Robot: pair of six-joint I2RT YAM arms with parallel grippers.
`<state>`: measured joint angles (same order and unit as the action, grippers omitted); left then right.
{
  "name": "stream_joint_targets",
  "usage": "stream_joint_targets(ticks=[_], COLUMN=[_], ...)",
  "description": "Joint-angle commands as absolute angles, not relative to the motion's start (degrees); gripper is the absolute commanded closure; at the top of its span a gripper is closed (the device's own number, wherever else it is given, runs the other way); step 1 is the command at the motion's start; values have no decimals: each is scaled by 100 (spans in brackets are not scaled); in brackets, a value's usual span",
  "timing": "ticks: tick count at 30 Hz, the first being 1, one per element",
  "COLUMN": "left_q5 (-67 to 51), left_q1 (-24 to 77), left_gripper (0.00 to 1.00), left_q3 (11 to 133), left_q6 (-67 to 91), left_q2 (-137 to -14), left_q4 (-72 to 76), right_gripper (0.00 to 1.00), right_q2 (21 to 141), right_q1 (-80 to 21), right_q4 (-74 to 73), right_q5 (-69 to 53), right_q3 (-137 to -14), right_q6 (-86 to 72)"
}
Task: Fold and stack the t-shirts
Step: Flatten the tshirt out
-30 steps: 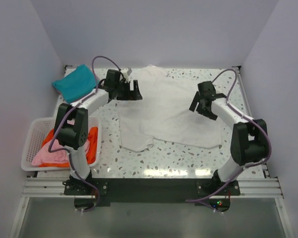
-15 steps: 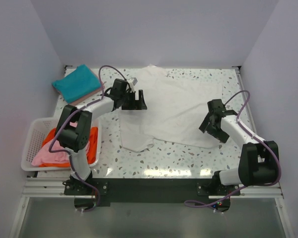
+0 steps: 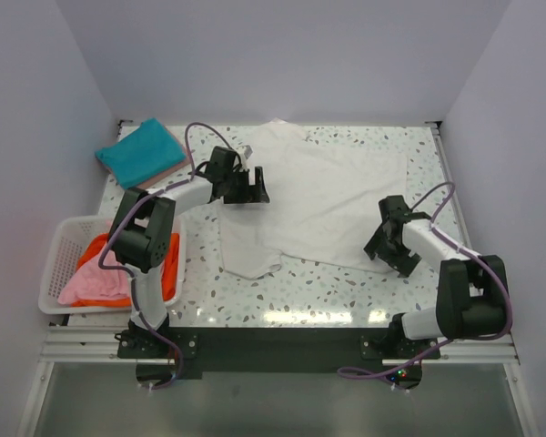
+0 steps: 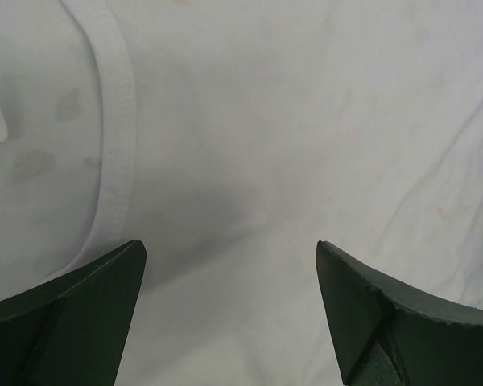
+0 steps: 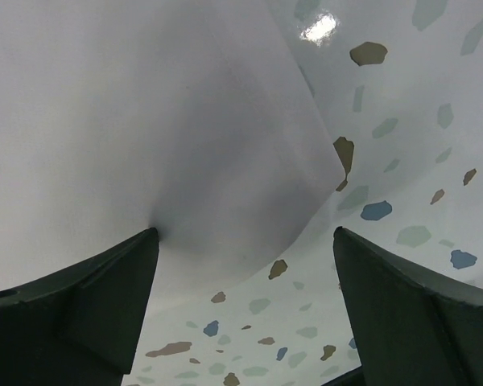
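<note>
White t-shirt (image 3: 328, 191) spread flat, right hand (image 3: 389, 249) parted over its corner edge

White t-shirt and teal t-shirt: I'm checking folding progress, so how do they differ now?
The white t-shirt lies spread out and wrinkled across the middle of the table; the teal t-shirt is folded compactly at the far left corner. The white one covers far more tabletop than the teal. The open left gripper and right gripper hang over the white shirt; neither is near the teal. Both are plain cloth.
</note>
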<state>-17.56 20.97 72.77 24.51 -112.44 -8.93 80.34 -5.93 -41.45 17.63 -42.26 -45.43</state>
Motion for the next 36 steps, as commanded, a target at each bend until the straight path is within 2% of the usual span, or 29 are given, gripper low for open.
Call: stream_joint_targets(ticks=[1,3,4,7,9,12,17,22,27,30,36], left_q5=[-1688,-1635,-1600,-1477,-1424,-1380,-1240,-1046,-932,-932,-914], left_q1=[2074,2066,2057,2065,2065,2065,2065,2057,2022,2013,2013], left_gripper=[9,9,9,8,8,8,8,8,8,8,7], left_q3=[7348,7339,7339,7321,7278,7190,7058,6987,6979,6996,7049], left_q6=[2487,2479,2435,2356,2338,2347,2391,2426,2461,2470,2435], left_q2=[-11171,-11197,-11232,-11355,-11452,-11566,-11715,-12005,-12155,-12155,-12138], left_q4=[-826,-844,-852,-914,-905,-870,-782,-861,-967,-984,-1037], right_gripper=[11,18,25,39,43,55,62,73,97,100,99], right_q2=[8024,8086,8112,8235,8297,8288,8113,7919,7849,7936,7928], right_q1=[-554,-545,-536,-527,-536,-536,-536,-536,-536,-536,-484], right_q4=[-3894,-3806,-3753,-3727,-3753,-3954,-4218,-4535,-4527,-4570,-4632], right_q5=[1775,1880,1916,2030,2091,2232,2434,2663,2839,2865,3111], right_q3=[-4131,-4140,-4174,-4306,-4420,-4596,-4790,-5018,-5159,-5282,-5484], right_q6=[-4729,-4676,-4658,-4562,-4466,-4325,-4052,-3867,-3876,-3885,-3858])
